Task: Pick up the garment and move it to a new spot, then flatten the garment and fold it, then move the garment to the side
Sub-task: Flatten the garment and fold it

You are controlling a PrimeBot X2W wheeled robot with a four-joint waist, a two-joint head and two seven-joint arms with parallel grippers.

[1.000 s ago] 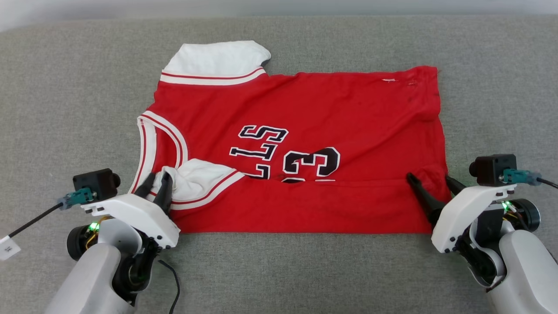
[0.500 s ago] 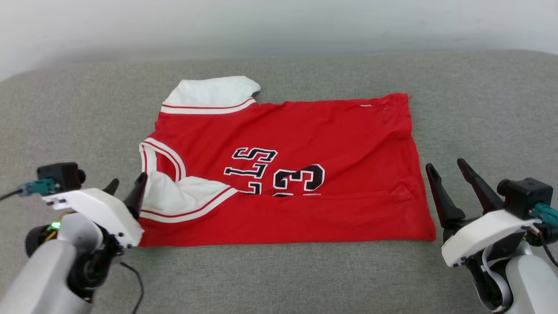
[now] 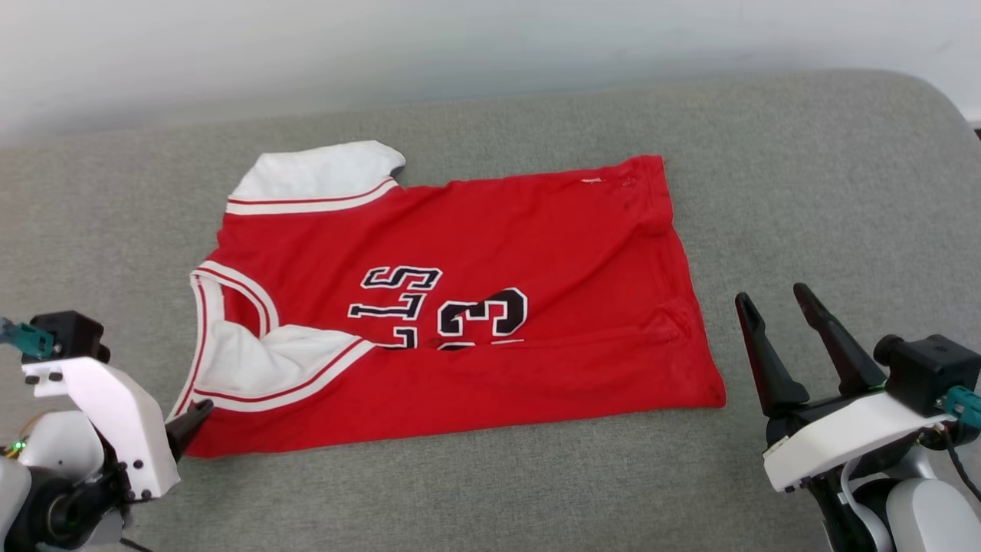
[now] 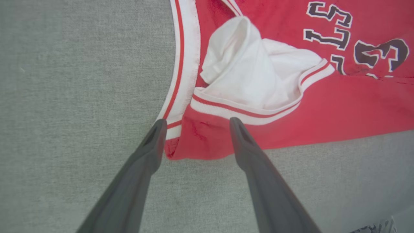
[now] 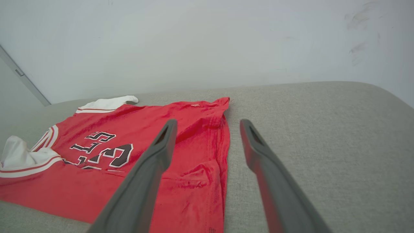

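Observation:
The garment [image 3: 490,238], a red jersey with white sleeves and black lettering, lies spread on the grey padded surface [image 3: 805,192]. Its near edge is folded up over the lower part of the number. One white sleeve [image 3: 314,172] sticks out at the back left. The other sleeve [image 4: 255,77] lies bunched beside the striped collar [image 3: 203,307]. My left gripper [image 3: 188,418] is open at the garment's near left corner [image 4: 181,149], its fingers [image 4: 155,139] straddling it without holding it. My right gripper [image 3: 772,296] is open, just right of the hem [image 5: 223,155] and apart from it.
A pale wall [image 3: 460,46] rises behind the grey surface. The surface's rounded right edge [image 3: 954,115] shows at the far right. Grey padding stretches to the right of the garment and along the near side.
The left gripper opened and let go of the white sleeve, and both grippers drew back. The head camera has shifted, so the whole picture moved.

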